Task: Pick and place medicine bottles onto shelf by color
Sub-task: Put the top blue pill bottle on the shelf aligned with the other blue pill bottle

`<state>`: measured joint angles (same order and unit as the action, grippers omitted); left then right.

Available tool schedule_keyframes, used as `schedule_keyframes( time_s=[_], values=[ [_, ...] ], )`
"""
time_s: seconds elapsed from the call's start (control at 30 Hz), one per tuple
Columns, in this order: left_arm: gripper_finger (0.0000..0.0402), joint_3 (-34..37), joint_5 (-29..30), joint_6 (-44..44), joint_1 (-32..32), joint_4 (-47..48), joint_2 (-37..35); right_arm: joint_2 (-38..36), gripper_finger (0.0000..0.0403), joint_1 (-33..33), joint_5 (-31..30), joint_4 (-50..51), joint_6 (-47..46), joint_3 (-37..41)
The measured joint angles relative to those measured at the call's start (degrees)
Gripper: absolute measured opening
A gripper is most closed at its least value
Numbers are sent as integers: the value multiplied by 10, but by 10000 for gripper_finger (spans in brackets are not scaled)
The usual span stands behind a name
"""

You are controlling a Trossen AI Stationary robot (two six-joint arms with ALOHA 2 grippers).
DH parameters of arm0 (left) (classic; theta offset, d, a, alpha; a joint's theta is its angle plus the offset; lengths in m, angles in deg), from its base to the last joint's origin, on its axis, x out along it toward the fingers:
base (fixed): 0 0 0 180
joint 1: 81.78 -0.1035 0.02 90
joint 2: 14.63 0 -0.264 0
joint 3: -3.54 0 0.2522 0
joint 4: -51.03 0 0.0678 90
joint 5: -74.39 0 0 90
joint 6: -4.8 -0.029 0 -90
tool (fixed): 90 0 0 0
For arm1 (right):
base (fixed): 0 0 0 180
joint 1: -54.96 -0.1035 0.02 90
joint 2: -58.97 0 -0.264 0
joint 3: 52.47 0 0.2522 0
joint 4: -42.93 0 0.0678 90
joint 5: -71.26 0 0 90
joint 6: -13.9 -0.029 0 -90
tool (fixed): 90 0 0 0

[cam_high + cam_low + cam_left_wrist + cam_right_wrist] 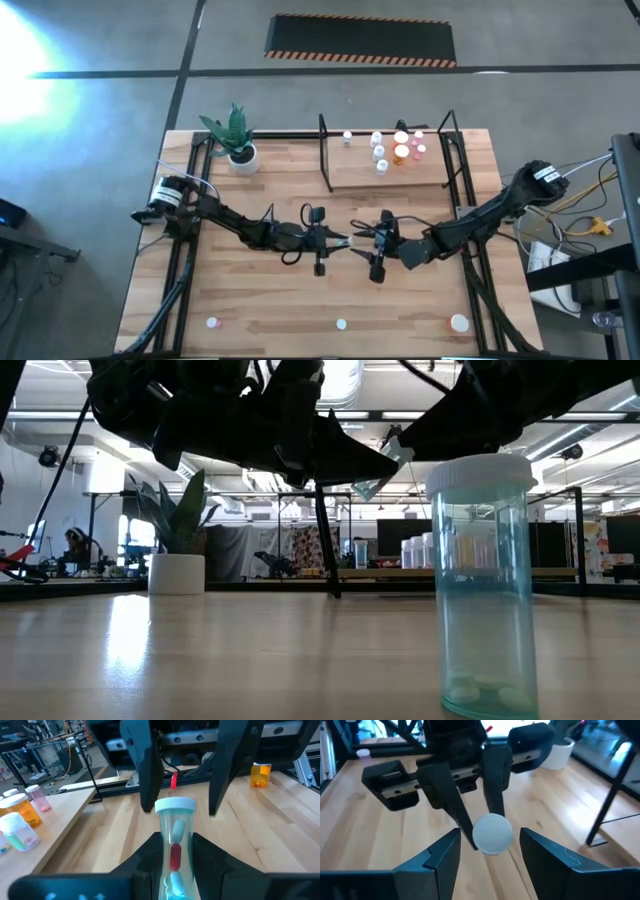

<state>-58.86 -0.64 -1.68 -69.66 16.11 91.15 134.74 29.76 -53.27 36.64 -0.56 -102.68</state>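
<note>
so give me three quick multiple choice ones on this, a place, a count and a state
1. Where is the plant on the table?
A. on the shelf
B. at the far left corner, left of the shelf
C. between the two arms

2. How many bottles stand along the table edge opposite the shelf?
A. one
B. three
C. six

3. What is the left gripper doing?
A. shut on a bottle
B. open and holding nothing
C. gripping the plant

Key: 1 B, the high view shows it there; 2 B, three white caps in a row; 3 A, its fingers clamp the clear body.
</note>
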Motion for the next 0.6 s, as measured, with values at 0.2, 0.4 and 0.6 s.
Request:
schedule_keyframes(
  time_s=[0.2,0.4,0.6],
  values=[
    [68,0,0,0,0,-2,0,1,194,24,39,-2,1,0],
    [68,0,3,0,0,-2,0,1,155,26,54,2,9,-9],
    [106,0,5,-5,-2,1,0,0,97,27,61,61,6,-33]
  ],
)
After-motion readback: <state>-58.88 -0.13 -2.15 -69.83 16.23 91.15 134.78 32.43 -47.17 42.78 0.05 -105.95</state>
